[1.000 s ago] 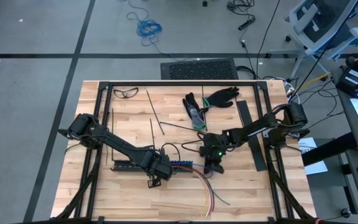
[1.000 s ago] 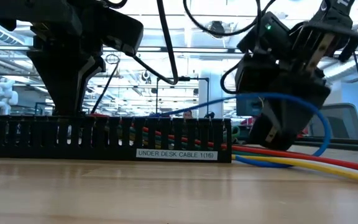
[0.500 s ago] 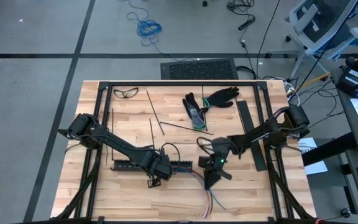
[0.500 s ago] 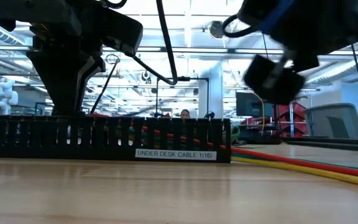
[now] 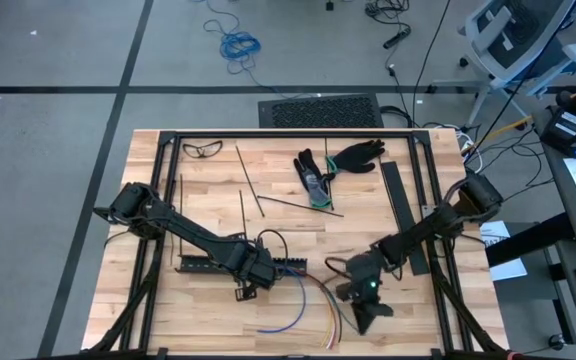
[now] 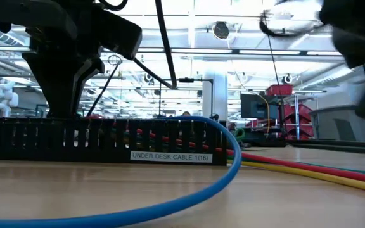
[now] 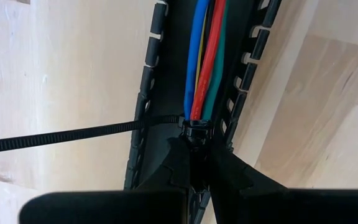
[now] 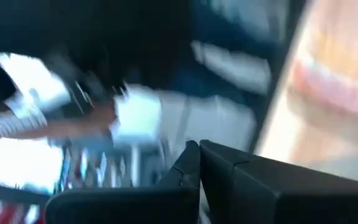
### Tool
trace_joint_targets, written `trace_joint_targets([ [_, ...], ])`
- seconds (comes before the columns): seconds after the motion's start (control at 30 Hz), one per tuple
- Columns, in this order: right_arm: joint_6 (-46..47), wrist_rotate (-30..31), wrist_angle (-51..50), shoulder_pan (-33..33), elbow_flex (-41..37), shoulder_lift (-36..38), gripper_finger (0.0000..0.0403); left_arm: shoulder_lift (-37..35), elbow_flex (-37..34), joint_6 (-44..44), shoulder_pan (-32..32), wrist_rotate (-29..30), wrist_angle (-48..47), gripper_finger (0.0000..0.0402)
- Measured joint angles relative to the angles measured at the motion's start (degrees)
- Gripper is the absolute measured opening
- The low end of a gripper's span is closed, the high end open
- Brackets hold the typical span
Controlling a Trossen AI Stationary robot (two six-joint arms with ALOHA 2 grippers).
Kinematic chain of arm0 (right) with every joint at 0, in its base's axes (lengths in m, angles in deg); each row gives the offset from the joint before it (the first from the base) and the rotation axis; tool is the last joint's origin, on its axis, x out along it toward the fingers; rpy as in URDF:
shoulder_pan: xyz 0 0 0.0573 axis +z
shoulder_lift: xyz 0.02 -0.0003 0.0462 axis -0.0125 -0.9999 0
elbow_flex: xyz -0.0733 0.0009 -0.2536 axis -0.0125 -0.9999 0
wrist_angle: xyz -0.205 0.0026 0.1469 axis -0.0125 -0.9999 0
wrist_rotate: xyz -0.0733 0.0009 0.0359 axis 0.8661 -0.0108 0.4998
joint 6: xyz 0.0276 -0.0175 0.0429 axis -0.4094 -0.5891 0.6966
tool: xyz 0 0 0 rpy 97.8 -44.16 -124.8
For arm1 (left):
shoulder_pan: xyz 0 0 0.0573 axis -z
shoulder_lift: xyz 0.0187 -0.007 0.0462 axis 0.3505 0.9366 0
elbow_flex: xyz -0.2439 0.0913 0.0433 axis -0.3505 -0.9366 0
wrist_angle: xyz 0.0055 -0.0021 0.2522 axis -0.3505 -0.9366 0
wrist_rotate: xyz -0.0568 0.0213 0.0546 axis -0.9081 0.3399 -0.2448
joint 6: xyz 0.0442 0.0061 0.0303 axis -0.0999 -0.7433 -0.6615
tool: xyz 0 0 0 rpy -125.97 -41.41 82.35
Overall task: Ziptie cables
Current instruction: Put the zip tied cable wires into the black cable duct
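Cables [image 7: 205,62]: blue, red, green and yellow strands are lying inside the black slotted rail [image 5: 236,266], spilling out past its end onto the wooden table [image 5: 218,200], the blue one looping widest. Ziptie [image 7: 73,132]: I am pinching its head with my left gripper [image 7: 194,138], jaws nearly closed, right over the rail; its tail is sticking out sideways across the rail wall. Spare zipties [image 5: 243,213] are lying beyond the rail. Right gripper [image 5: 365,318]: I am holding it fully closed, empty, past the cables' loose ends, well clear of the rail.
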Motion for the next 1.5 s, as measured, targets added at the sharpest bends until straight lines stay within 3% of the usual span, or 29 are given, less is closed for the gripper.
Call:
trace_joint_targets([
  [0.07,3.3,3.7,6.9,-2.4,1.2,0.0,0.0000,0.0,0.0,0.0,0.0,0.0,0.0,0.0030],
  [0.13,2.4,7.9,6.8,-5.3,3.5,0.1,0.0000,0.0,0.0,0.0,0.0,0.0,0.0,0.0030],
  [0.2,-1.7,14.1,-1.7,-8.0,6.9,0.1,0.0000,0.0,0.0,0.0,0.0,0.0,0.0,0.0030],
  [0.3,-10.5,27.5,-22.0,-10.9,13.2,-0.4,0.0000,0.0,0.0,0.0,0.0,0.0,0.0,0.0030],
  [0.4,-13.8,35.9,-31.0,-11.9,18.4,-1.7,0.0000,0.0,0.0,-0.1,-0.3,0.3,0.1,0.0030],
  [0.53,-14.1,38.5,-33.5,-11.8,22.6,-1.9,0.0000,0.0,0.0,0.3,-1.4,0.9,1.7,0.0030],
  [0.8,-8.7,42.6,-48.3,-9.8,25.3,-2.0,0.0000,0.0,0.0,3.0,-5.0,1.4,6.2,0.0030],
  [1.27,15.5,52.4,-41.0,-6.5,25.7,-6.2,0.0000,0.0,0.0,4.3,-6.0,3.1,7.0,0.0030],
  [1.5,22.7,54.7,-52.2,-3.3,32.3,-7.7,0.0000,0.0,0.0,4.9,-6.2,3.1,6.9,0.0030],
])
